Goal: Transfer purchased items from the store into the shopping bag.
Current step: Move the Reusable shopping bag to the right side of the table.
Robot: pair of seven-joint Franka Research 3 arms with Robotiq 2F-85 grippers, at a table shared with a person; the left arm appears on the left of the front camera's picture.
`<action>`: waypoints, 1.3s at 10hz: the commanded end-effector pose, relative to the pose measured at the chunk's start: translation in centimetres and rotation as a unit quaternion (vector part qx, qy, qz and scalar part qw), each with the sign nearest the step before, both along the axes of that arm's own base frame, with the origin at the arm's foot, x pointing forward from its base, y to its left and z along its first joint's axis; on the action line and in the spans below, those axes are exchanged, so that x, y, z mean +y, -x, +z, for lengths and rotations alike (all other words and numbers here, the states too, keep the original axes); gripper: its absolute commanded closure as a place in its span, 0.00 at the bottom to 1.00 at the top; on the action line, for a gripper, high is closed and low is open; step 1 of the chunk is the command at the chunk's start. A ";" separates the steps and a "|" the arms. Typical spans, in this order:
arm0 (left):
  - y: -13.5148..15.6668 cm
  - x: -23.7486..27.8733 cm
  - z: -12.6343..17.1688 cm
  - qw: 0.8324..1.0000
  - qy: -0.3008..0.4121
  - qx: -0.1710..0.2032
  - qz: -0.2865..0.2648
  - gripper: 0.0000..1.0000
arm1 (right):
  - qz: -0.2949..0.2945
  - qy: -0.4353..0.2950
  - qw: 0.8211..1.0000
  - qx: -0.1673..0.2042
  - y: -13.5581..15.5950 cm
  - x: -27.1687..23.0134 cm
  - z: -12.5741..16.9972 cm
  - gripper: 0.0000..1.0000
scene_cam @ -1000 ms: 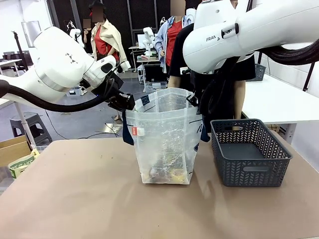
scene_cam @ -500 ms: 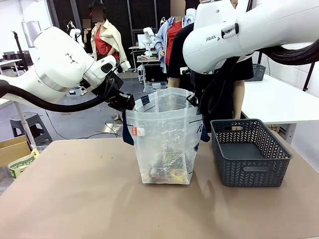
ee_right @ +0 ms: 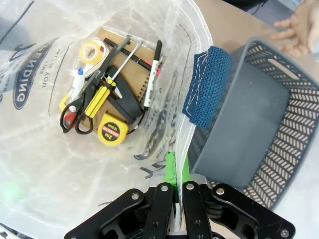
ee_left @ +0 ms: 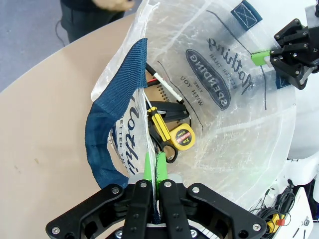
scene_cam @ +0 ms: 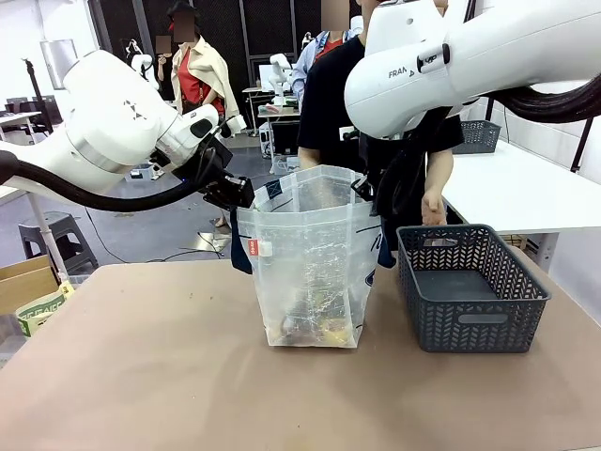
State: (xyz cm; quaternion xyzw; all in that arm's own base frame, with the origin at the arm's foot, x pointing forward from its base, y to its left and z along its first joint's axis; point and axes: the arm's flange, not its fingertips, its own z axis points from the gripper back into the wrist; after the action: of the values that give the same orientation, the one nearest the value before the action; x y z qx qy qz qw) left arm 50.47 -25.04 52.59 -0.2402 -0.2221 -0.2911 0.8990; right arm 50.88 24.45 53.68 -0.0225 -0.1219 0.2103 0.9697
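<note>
Left gripper (ee_left: 152, 164): closed; the near rim of the shopping bag (ee_left: 234, 139) is pinched between the green pads, beside a blue handle (ee_left: 107, 134) that is seen at 10 o'clock in the left wrist view.
Right gripper (ee_right: 177, 167): also closed, clamped on the opposite rim (the thin film is squeezed flat between the pads).
Bag mouth: held apart along a 9-to-3 line in the front view, with the left gripper (scene_cam: 235, 193) at the 9 end and the right gripper (scene_cam: 368, 193) at the 3 end.
Purchased items (ee_right: 112, 132): found piled at the bottom of the bag, at about 10 o'clock from the right gripper in its wrist view; a yellow tape measure (ee_left: 183, 136) is seen among them, with long thin tools laid roughly from 7 to 1.
Store (scene_cam: 470, 282): set on the table (scene_cam: 141, 376) just beside the bag at 3 o'clock; nothing is seen inside it.
Nearer arm: the right one is judged closer to the store.
Person's hand (scene_cam: 434, 209): held near the store's far rim, at 12 o'clock from it.
Obstruction: any reach toward the store could be crossed by that hand.
Progress: the transfer is judged all but done.
</note>
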 end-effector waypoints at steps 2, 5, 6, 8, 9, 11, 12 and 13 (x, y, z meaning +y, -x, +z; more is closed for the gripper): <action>0.0 0.1 0.3 1.000 0.001 -0.005 0.002 1.00 | -0.003 0.000 1.000 0.001 -0.1 -0.2 0.1 1.00; 0.0 0.1 0.3 1.000 0.001 -0.005 0.002 1.00 | -0.003 0.000 1.000 0.001 -0.1 -0.2 0.1 1.00; 0.0 0.1 0.3 1.000 0.001 -0.005 0.002 1.00 | -0.003 0.000 1.000 0.001 -0.1 -0.2 0.1 1.00; 0.0 0.1 0.3 1.000 0.001 -0.005 0.002 1.00 | -0.003 0.000 1.000 0.001 -0.1 -0.2 0.1 1.00; 0.0 0.1 0.3 1.000 0.001 -0.005 0.002 1.00 | -0.003 0.000 1.000 0.001 -0.1 -0.2 0.1 1.00; 0.0 0.1 0.3 1.000 0.001 -0.005 0.002 1.00 | -0.003 0.000 1.000 0.001 -0.1 -0.2 0.1 1.00; 0.0 0.1 0.3 1.000 0.001 -0.005 0.002 1.00 | -0.003 0.000 1.000 0.001 -0.1 -0.2 0.1 1.00; 0.0 0.1 0.3 1.000 0.001 -0.005 0.002 1.00 | -0.003 0.000 1.000 0.001 -0.1 -0.2 0.1 1.00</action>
State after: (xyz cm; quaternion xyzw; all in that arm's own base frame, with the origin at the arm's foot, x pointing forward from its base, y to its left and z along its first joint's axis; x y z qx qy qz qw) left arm 50.47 -25.04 52.60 -0.2402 -0.2221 -0.2911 0.8990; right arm 50.88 24.45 53.68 -0.0225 -0.1219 0.2103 0.9697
